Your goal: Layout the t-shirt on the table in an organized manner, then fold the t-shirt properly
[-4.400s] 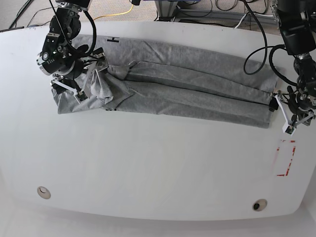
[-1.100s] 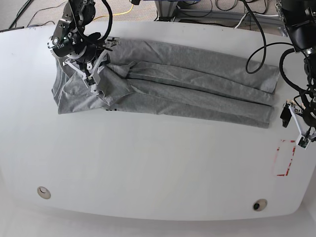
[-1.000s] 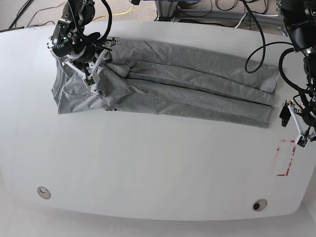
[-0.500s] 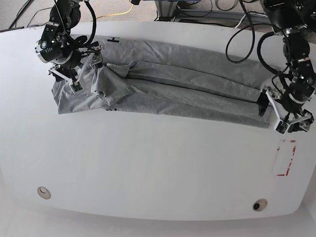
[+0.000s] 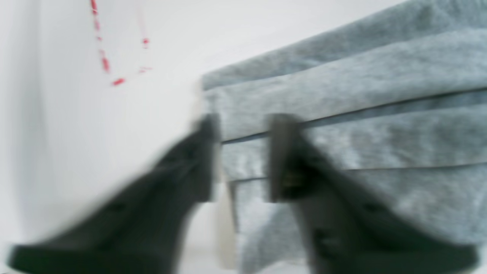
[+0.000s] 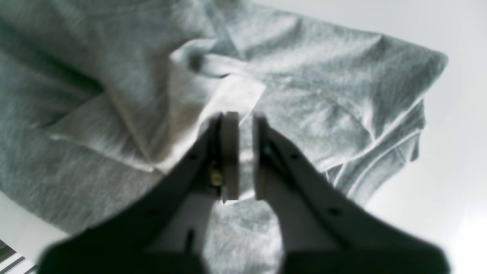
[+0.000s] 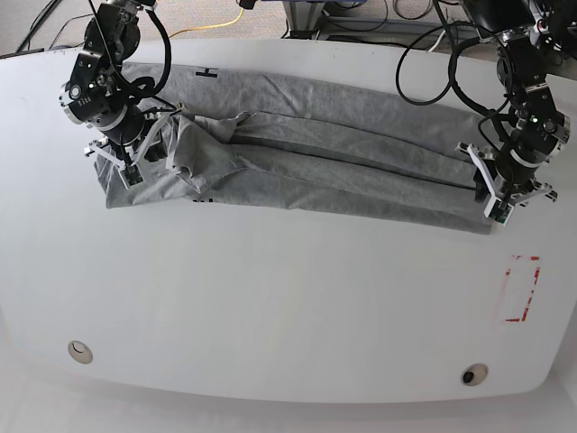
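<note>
Stretched across the far half of the tabletop (image 7: 270, 298), the t-shirt (image 7: 343, 162) lies as a long band of heather-grey folds, bunched and rumpled at the end under the right arm and stacked in flatter layers at the end under the left arm. At the stacked end the left pincer (image 5: 241, 156) hovers above the edge of the layers, its fingers a short way apart with nothing between them. At the rumpled end the right pincer (image 6: 239, 152) has its fingers nearly together over a pale fold, and whether it pinches cloth cannot be told. Just beyond the left pincer the tabletop is bare, up to a red tape rectangle (image 7: 523, 289). The whole near half lies clear, two round grommets (image 7: 79, 351) near its front edge.
</note>
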Robot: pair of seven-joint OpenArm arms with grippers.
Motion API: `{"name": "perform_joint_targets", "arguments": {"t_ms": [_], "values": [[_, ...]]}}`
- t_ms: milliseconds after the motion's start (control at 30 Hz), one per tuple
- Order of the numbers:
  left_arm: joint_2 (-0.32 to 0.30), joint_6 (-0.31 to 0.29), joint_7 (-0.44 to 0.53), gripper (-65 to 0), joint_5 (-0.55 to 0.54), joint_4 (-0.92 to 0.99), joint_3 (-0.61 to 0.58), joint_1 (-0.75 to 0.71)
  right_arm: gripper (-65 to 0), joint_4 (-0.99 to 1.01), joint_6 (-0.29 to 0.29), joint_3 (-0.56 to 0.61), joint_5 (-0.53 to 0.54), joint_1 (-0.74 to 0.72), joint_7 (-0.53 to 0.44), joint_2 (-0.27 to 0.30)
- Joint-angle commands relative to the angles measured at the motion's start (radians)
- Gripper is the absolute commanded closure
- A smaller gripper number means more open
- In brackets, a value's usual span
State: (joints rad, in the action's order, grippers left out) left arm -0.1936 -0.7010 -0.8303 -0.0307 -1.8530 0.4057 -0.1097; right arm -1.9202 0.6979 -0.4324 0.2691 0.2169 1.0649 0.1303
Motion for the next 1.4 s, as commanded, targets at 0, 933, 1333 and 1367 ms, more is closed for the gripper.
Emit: {"name": "perform_joint_targets", "arguments": {"t_ms": [0,933,1333,1367], "values": [[-0.014,0.003,0.019,0.0,-0.007,-0.014,0.006,-0.008,0.0,0.034,0.000,-0.004,0.011,-0.004,-0.041,0.007],[-0.020,0.003,0.022,0.0,-0.007,0.085,0.006,-0.095,-1.3,0.543,0.000,0.004,0.011,-0.130,-0.275,0.107],[-0.031,0.003,0.015,-0.1,-0.013,0.046,0.086,-0.005,-1.3,0.574,0.000,0.007,0.011,-0.187,-0.288,0.125],[-0.031,0.003,0.015,-1.4,-0.013,0.046,0.098,0.006,-1.3,0.574,0.000,0.007,0.011,-0.187,-0.288,0.125]]}}
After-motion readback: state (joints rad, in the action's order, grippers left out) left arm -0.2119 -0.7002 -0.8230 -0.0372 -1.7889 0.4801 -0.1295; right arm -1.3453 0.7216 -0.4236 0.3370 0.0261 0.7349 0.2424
